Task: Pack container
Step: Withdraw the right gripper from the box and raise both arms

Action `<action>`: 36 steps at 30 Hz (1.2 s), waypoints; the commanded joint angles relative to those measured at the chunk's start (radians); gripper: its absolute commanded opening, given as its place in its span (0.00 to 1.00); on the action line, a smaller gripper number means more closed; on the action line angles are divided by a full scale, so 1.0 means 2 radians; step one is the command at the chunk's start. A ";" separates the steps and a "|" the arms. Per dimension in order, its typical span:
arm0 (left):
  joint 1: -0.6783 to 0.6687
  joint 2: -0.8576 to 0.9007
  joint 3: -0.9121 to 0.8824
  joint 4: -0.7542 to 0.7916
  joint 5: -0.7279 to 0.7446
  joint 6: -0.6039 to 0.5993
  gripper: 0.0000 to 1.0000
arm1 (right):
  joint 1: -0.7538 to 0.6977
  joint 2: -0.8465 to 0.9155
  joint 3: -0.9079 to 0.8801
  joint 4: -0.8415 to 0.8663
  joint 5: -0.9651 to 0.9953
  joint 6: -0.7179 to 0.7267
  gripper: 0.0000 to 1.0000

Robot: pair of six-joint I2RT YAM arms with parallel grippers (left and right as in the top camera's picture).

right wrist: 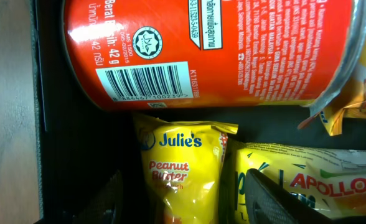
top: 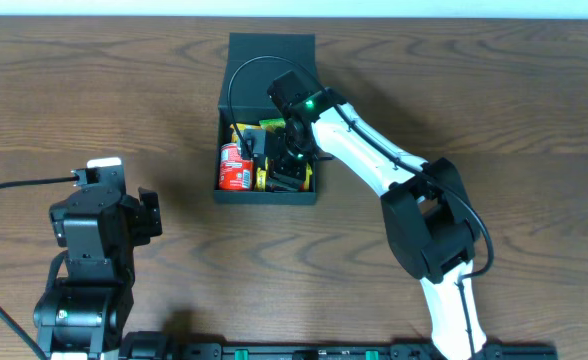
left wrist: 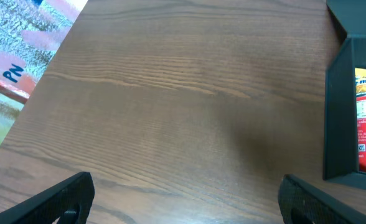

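Overhead, the right arm (top: pixel 374 150) reaches from the near right across the worktop (top: pixel 494 90) and dips into the container (top: pixel 266 196), hiding much of its right half. Its black cable (top: pixel 236 75) loops over the back wall and the lid (top: pixel 271 55). The left arm (top: pixel 89 240) stands well apart at the near left, and a second lead (top: pixel 14 187) trails off toward the left edge. A black rail (top: pixel 304 352) runs along the near edge.

The worktop is dark brown wood grain. From the left wrist, a printed sheet (left wrist: pixel 12 62) in red, white and green shows beyond the worktop's edge.

The container sits in the middle of the far half of the worktop, with its lid open on the far side. Inside, a red can (top: pixel 236 165) lies on its side along the left wall, with yellow packets and a bit of green beside it, partly under the arm. The right wrist view shows the can's barcode, a yellow Julie's packet (right wrist: pixel 180 168) just beside the can, and an Apollo packet (right wrist: pixel 320 180) touching that packet's right edge.

The left jaws stand wide apart over the worktop, with nothing between them. The right jaws are parted inside the container, one finger on each side of the Julie's packet and the right one over the Apollo packet. Whether either finger touches a packet cannot be told.
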 commanded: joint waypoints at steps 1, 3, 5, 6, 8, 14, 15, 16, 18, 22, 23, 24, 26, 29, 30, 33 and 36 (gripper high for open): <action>0.002 -0.002 0.006 0.000 0.002 0.003 0.95 | 0.004 -0.010 -0.002 0.002 -0.002 0.009 0.63; 0.002 -0.002 0.006 0.000 0.015 0.002 0.95 | 0.004 -0.010 0.004 -0.004 -0.003 0.018 0.69; 0.002 -0.002 0.006 0.000 0.039 0.003 0.95 | 0.004 -0.010 0.016 -0.017 -0.005 0.034 0.76; 0.002 -0.002 0.006 -0.001 0.064 0.003 0.95 | 0.004 -0.010 0.028 -0.030 -0.005 0.042 0.99; 0.002 0.000 0.005 -0.004 0.096 0.003 0.95 | 0.004 -0.010 0.048 -0.051 -0.004 0.047 0.99; 0.002 0.032 0.005 -0.044 0.172 -0.003 0.95 | 0.004 -0.010 0.117 -0.083 -0.005 0.075 0.99; 0.002 0.039 0.005 -0.050 0.172 -0.003 0.95 | 0.004 -0.010 0.125 -0.084 -0.005 0.094 0.99; 0.002 0.047 0.005 -0.056 0.173 -0.003 0.95 | 0.004 -0.010 0.136 -0.088 -0.004 0.128 0.99; 0.002 0.059 0.005 -0.059 0.178 -0.013 0.95 | 0.004 -0.010 0.151 -0.100 -0.005 0.159 0.99; 0.002 0.080 0.005 -0.048 0.200 -0.014 0.95 | 0.002 -0.010 0.169 -0.111 -0.002 0.168 0.02; 0.002 0.086 0.005 -0.043 0.200 -0.014 0.96 | -0.001 -0.010 0.171 -0.111 -0.002 0.178 0.01; 0.002 0.091 0.005 -0.036 0.199 -0.014 0.95 | -0.004 -0.010 0.175 -0.111 -0.002 0.188 0.02; 0.002 0.104 0.005 -0.017 0.198 -0.014 0.85 | -0.016 -0.010 0.185 -0.111 0.000 0.217 0.01; 0.002 0.126 0.005 0.007 0.185 -0.014 0.38 | -0.036 -0.010 0.198 -0.111 0.030 0.287 0.02; 0.002 0.134 0.005 0.016 0.178 -0.014 0.20 | -0.045 -0.010 0.202 -0.111 0.045 0.314 0.01; 0.002 0.161 0.006 0.049 0.165 -0.014 0.06 | -0.076 -0.010 0.205 -0.111 0.086 0.389 0.02; 0.009 0.195 0.006 0.093 0.175 -0.025 0.06 | -0.109 -0.010 0.204 -0.117 0.108 0.469 0.01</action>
